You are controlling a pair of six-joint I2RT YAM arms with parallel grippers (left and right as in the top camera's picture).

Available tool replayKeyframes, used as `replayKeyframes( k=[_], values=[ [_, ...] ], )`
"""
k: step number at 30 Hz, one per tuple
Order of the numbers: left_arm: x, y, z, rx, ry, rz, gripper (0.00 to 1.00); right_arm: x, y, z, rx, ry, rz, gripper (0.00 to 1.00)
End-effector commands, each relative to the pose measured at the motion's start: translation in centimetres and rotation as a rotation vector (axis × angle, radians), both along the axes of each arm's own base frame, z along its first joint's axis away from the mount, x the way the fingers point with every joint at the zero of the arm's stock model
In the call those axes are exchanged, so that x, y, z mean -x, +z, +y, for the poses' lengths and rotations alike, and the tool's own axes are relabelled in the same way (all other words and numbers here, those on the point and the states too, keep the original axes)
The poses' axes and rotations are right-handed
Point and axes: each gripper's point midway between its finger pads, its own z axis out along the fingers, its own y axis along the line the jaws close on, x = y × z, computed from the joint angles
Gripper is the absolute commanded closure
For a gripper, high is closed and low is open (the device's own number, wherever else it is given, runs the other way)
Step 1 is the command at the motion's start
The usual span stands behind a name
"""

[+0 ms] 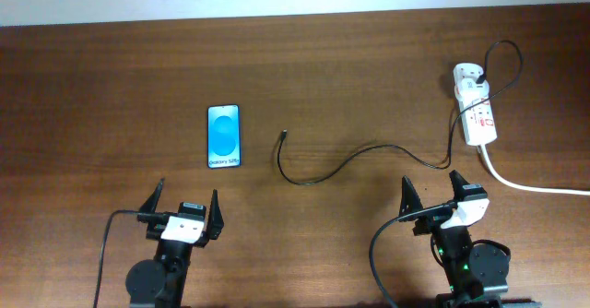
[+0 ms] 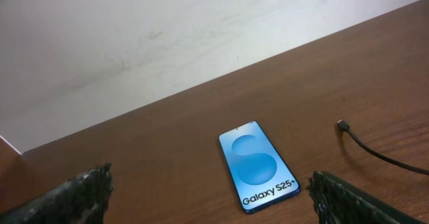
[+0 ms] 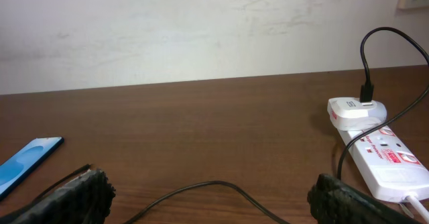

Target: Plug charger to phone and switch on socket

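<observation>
Phone [image 1: 224, 136]: flat on the brown table [image 1: 350, 59], screen up and lit blue, black lettering at its near end. It lies short-side toward the arms.

Charger cable [image 1: 341, 168]: thin and black, lying loose on the wood. Its connector tip [image 1: 285, 135] rests to the right of the phone, near it but not touching, and about level with the phone's middle. From the tip the cable bends back toward the arms, then snakes away from the phone, rightward, to the socket.

Socket [image 1: 477, 114]: a white strip with red markings, well apart from the phone at the right side of the table. A white adapter [image 1: 466, 74] sits in its far end with the black cable looping up out of it. A thick white cord [image 1: 525, 183] leaves the near end and runs farther from the phone, off the right edge. Switch position is too small to tell.

Left gripper [image 1: 187, 195]: nearer the table edge than the phone, just left of the phone's line. Jaws are spread wide with nothing between them and nothing touched.

Right gripper [image 1: 430, 181]: well to the right of the phone, near the table edge and close to the cable's middle stretch. Jaws are likewise wide apart and empty.
</observation>
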Motion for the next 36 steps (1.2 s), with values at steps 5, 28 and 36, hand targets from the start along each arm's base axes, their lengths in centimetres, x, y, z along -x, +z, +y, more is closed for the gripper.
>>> replayKeyframes(
  k=[5, 28, 36],
  values=[
    [0.0, 0.0, 0.3, -0.001, 0.013, 0.0, 0.01, 0.0, -0.2, 0.1, -0.007, 0.001, 0.005, 0.02],
    [0.0, 1.2, 0.3, 0.062, 0.016, -0.043, 0.01, 0.0, -0.2, 0.1, -0.007, 0.001, 0.005, 0.02],
    [-0.2, 4.0, -0.2, 0.157, -0.007, -0.035, 0.01, 0.0, -0.2, 0.1, -0.007, 0.001, 0.005, 0.02]
  ],
)
